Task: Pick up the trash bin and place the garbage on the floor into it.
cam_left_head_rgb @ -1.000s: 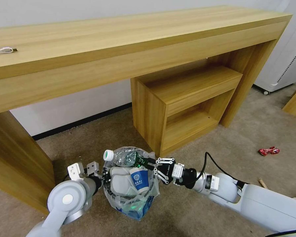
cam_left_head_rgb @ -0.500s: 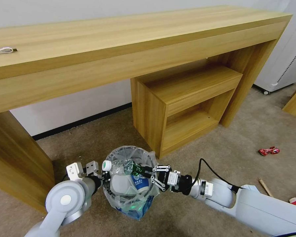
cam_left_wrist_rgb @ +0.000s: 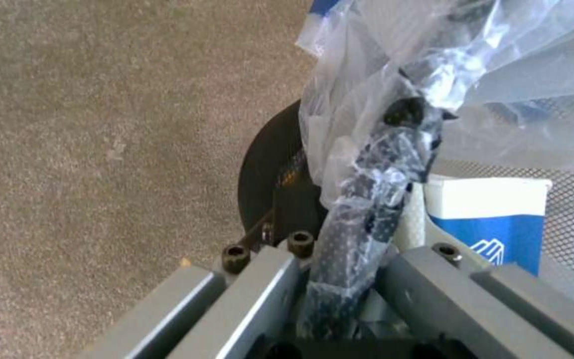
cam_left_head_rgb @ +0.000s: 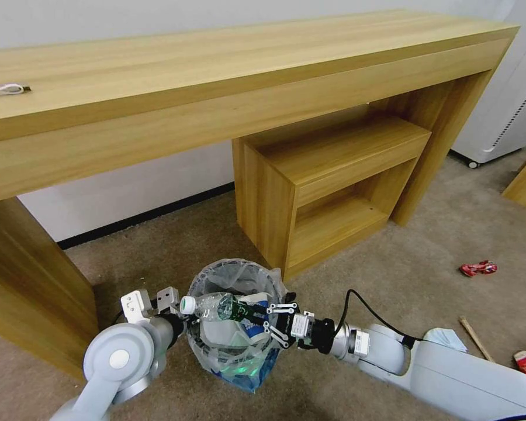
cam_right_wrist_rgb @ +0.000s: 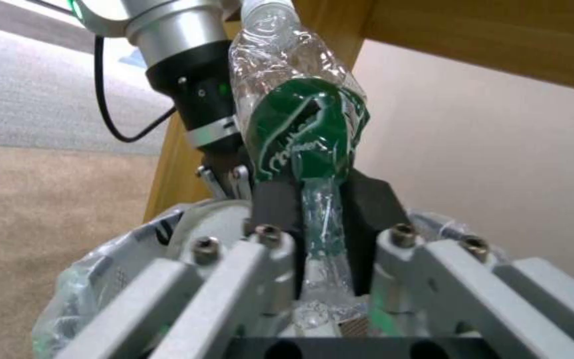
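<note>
Trash bin point(cam_left_head_rgb: 235, 327): one bottle point(cam_left_head_rgb: 216, 305), two claws.

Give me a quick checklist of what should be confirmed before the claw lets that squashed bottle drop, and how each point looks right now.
1. Right claw shut on the crushed bottle: ok, its pads pinch the flattened end.
2. Bottle over the trash bin opening: ok, it lies across the mouth.
3. Left claw holding the bin's rim: ok, it is shut on the bagged edge.
4. Room inside the bin: cannot tell; a blue-white cup and a white slipper already sit in it.
5. Litter left on the floor: not ok, a red wrapper and a wooden stick remain.
</note>
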Motion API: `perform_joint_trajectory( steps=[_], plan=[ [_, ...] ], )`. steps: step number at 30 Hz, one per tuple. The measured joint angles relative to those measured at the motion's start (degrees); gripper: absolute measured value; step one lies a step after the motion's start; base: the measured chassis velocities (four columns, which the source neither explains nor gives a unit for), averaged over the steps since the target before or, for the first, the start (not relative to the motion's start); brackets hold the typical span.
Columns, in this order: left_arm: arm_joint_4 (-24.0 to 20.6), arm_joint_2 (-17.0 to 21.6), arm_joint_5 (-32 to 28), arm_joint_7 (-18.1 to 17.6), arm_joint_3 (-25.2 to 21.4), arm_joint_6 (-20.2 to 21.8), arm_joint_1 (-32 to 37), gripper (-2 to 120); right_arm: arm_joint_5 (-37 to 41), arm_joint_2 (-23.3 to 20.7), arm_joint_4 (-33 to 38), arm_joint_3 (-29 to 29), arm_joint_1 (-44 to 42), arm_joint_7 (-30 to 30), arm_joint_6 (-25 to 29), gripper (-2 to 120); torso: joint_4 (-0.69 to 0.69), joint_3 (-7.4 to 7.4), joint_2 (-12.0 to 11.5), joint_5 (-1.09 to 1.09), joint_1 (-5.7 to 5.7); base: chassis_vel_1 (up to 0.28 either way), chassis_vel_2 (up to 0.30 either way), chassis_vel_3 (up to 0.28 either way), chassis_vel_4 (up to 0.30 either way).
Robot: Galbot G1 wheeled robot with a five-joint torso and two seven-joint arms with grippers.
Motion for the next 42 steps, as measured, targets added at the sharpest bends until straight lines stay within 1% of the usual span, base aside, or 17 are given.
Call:
perform_joint_trajectory(
  steps=[2,5,6,10,12,15,16,17,22,25,30,32,34,37,38,40,42],
  plan=[
    [-0.1,0.0,0.0,0.0,0.0,0.0,0.1,0,-0.1,0.1,-0.1,0.0,-0.1,0.0,0.0,19,0.00,0.00,0.0,0.00,0.00,0.000,0.000,0.000,0.000],
    [-0.7,0.0,0.0,0.0,-0.1,0.0,0.5,0,-0.7,0.6,-1.1,0.1,-0.1,-0.1,0.0,36,0.00,0.00,0.0,0.01,0.00,0.000,0.000,0.000,0.000],
    [-0.7,0.0,0.0,0.0,-0.1,0.0,0.5,0,-0.7,0.6,-1.1,0.1,-0.1,-0.1,0.0,36,0.00,0.00,0.0,0.01,0.00,0.000,0.000,0.000,0.000],
    [-1.4,0.1,0.0,0.1,-0.3,0.0,1.1,0,-0.8,0.6,-1.2,0.1,0.0,-0.3,0.1,48,0.00,0.00,0.0,0.00,0.00,0.000,0.000,0.000,0.000],
    [-1.8,0.4,-0.2,0.1,-0.7,0.0,1.4,0,-0.9,0.5,-1.4,0.2,0.1,-0.4,0.3,61,0.00,0.00,0.0,0.00,0.00,0.000,0.000,0.000,0.000],
    [-2.0,0.6,-0.3,0.1,-0.9,0.0,1.7,0,-0.8,0.5,-1.4,0.5,0.1,-0.4,0.3,68,0.00,0.00,0.0,0.00,0.00,0.000,0.000,0.000,0.000],
    [-2.0,0.7,-0.4,0.1,-0.9,0.0,1.9,0,-0.8,0.4,-1.4,1.0,0.0,-0.5,0.3,76,0.00,0.00,0.0,0.00,0.00,0.000,0.000,0.000,0.000],
    [-2.0,0.7,-0.4,0.1,-0.9,0.0,1.9,0,-0.8,0.4,-1.4,1.0,0.0,-0.5,0.3,76,0.00,0.00,0.0,0.00,0.00,0.000,0.000,0.000,0.000],
    [-2.2,0.7,-0.7,0.1,-1.1,0.0,2.2,0,-1.6,0.2,-1.9,2.7,-1.1,-0.7,0.8,95,0.00,0.00,0.0,0.00,0.00,0.000,0.000,0.000,0.000],
    [-2.4,0.8,-0.9,0.1,-1.2,-0.1,2.6,0,-2.0,0.0,-2.2,3.5,-1.6,-0.8,1.1,100,0.00,0.00,0.0,0.00,0.00,0.000,0.000,0.000,0.000],
    [-2.4,0.9,-0.9,0.1,-1.4,-0.1,3.3,0,-1.9,-0.2,-2.0,6.2,-2.9,-0.2,1.1,100,0.00,0.00,0.0,0.00,0.00,0.000,0.000,0.000,0.000],
    [-2.3,1.1,-0.8,0.1,-1.6,-0.1,3.6,0,-0.8,-0.3,-1.1,9.9,-4.6,2.8,0.1,100,0.01,0.00,0.0,0.00,0.00,0.000,0.000,0.000,0.000],
    [-2.3,1.2,-0.8,0.1,-1.7,-0.1,3.6,0,-0.6,-0.4,-0.9,10.7,-5.0,3.8,-0.2,100,0.01,0.00,0.0,0.00,0.00,0.000,0.000,0.000,0.000],
    [-2.2,1.4,-1.0,0.1,-2.0,-0.3,3.2,0,0.1,-0.3,0.4,17.5,-8.0,10.8,-3.2,100,0.00,0.00,0.0,0.00,0.00,0.000,0.000,0.000,0.000],
    [-2.2,1.4,-1.0,0.1,-2.0,-0.3,3.2,0,0.1,-0.3,0.4,17.5,-8.0,10.8,-3.2,100,0.00,0.00,0.0,0.00,0.00,0.000,0.000,0.000,0.000],
    [-2.2,1.6,-0.9,0.1,-2.4,-0.3,3.3,0,1.5,-0.3,1.3,22.2,-9.8,16.0,-6.0,100,0.00,0.00,0.0,0.00,0.00,0.000,0.000,0.000,0.000],
    [-2.3,1.6,-0.8,0.1,-2.6,-0.4,3.3,0,1.7,-0.3,1.3,24.0,-10.4,17.7,-6.8,100,0.00,0.00,0.0,0.00,0.00,0.000,0.000,0.000,0.000]
  ],
)
